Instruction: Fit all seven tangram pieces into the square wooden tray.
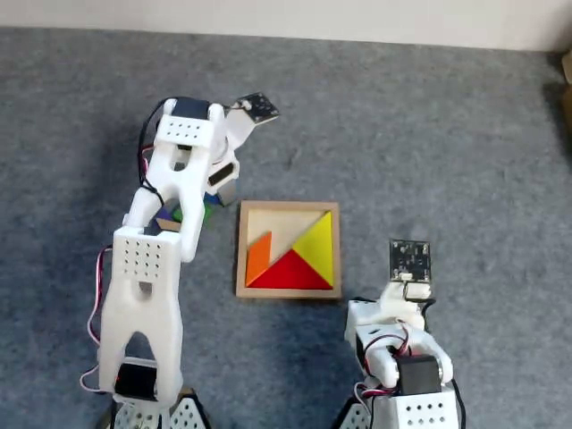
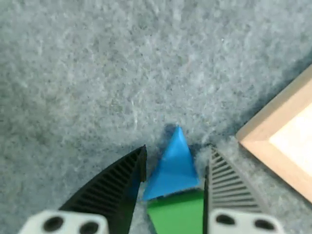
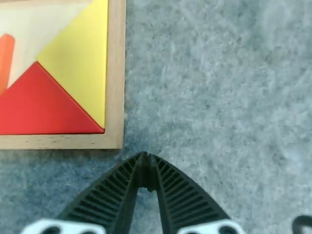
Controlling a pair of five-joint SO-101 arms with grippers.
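In the high view, the square wooden tray (image 1: 242, 250) lay near the middle of the grey bench (image 1: 429, 134). Inside it a red triangle (image 1: 290, 271) filled the 6 o'clock side, a yellow triangle (image 1: 317, 241) the 3 o'clock side, and an orange piece (image 1: 258, 255) sat toward 8 o'clock, touching the red one; the part toward 11 o'clock was bare wood. The left arm (image 1: 147, 268) stretched up the bench at the tray's 9 o'clock, its head just beside the tray's 10 o'clock corner, with a bit of green (image 1: 183, 214) showing under it. The right arm (image 1: 402, 357) was folded back at the tray's 5 o'clock, apart from it. In the left wrist view, the left jaws stood open, astride a blue triangle (image 2: 173, 163) that lay flat on the bench and touched a green piece (image 2: 178, 214); we could not tell whether either jaw touched the blue one. A corner of the tray (image 2: 263, 141) lay near them. In the right wrist view, the right jaws were closed, tips meeting on nothing, just off a corner of the tray (image 3: 116, 73), where the red triangle (image 3: 39, 102), the yellow triangle (image 3: 78, 53) and an edge of the orange piece (image 3: 6, 53) showed.
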